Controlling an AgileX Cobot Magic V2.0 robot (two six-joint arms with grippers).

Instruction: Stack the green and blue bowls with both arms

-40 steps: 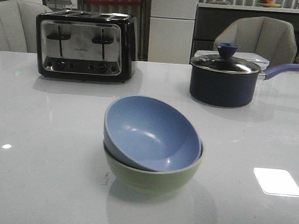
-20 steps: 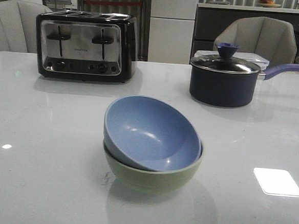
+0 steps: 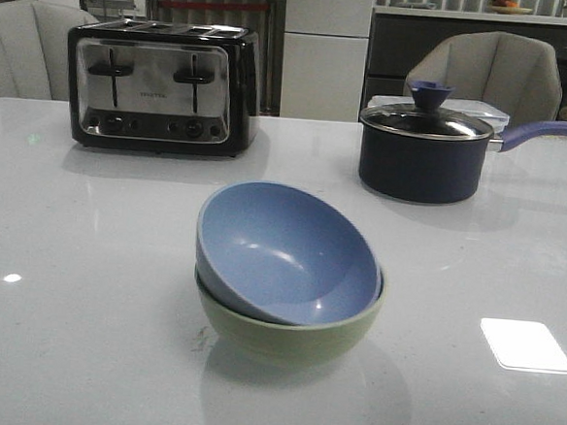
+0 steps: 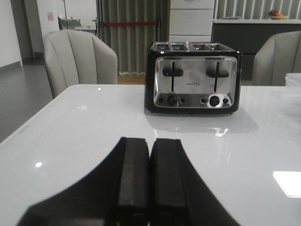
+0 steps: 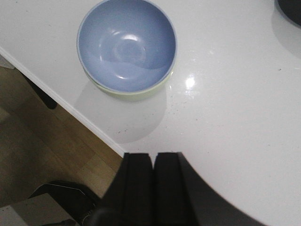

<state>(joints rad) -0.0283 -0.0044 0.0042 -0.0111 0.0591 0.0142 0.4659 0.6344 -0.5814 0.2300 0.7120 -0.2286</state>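
The grey-blue bowl sits tilted inside the pale green bowl at the middle of the white table. In the right wrist view the blue bowl hides all but a sliver of the green bowl's rim, near the table's edge. My right gripper is shut and empty, above the table and apart from the bowls. My left gripper is shut and empty, well above the table, facing the toaster. Neither gripper shows in the front view.
A black and chrome toaster stands at the back left, also in the left wrist view. A dark navy lidded saucepan with a purple handle stands at the back right. Chairs stand behind the table. The table edge and floor show in the right wrist view.
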